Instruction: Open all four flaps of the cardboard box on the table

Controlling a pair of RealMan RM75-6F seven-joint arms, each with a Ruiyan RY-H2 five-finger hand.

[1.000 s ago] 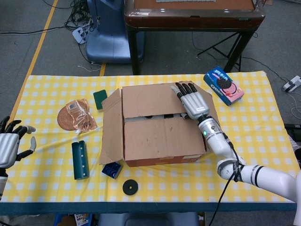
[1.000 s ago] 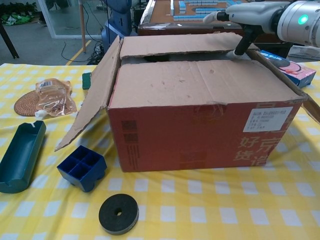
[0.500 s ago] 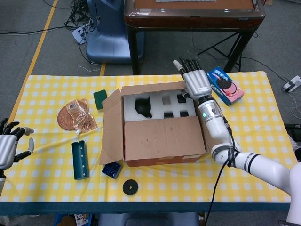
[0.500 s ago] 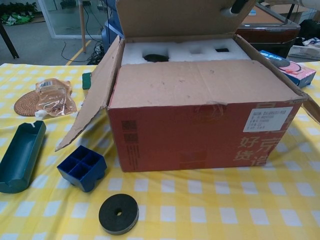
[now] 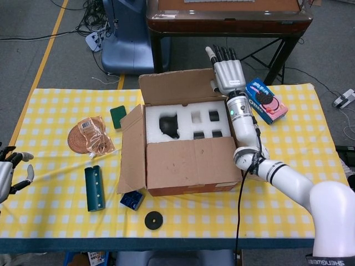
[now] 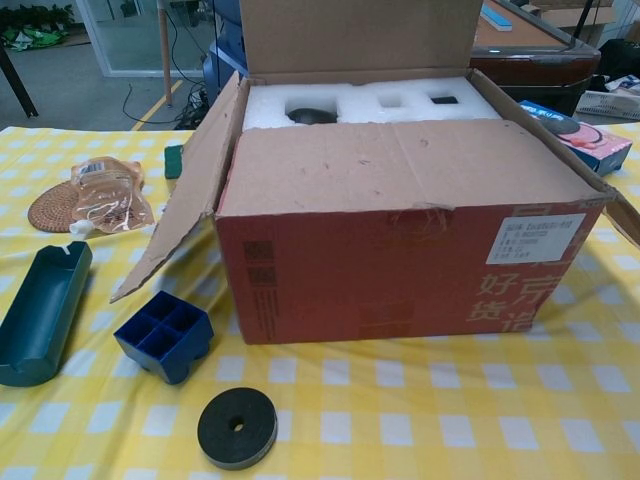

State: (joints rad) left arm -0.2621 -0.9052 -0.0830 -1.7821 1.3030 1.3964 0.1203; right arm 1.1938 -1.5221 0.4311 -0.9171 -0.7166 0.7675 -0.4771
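Both robot hands are empty, the right robot hand [image 5: 228,76] spread beside the cardboard box [image 5: 186,149]'s raised far flap [image 5: 177,87].

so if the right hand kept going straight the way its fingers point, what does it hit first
Probably nothing on the table: the right hand points away from the robot, past the raised rear flap. The dark wooden table lies beyond, depth unclear.

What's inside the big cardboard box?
Inside the cardboard box lies white foam with cut-out holes; one hole holds something dark, too shadowed to name. The near flap is down, covering the front half, so whatever sits there is hidden.
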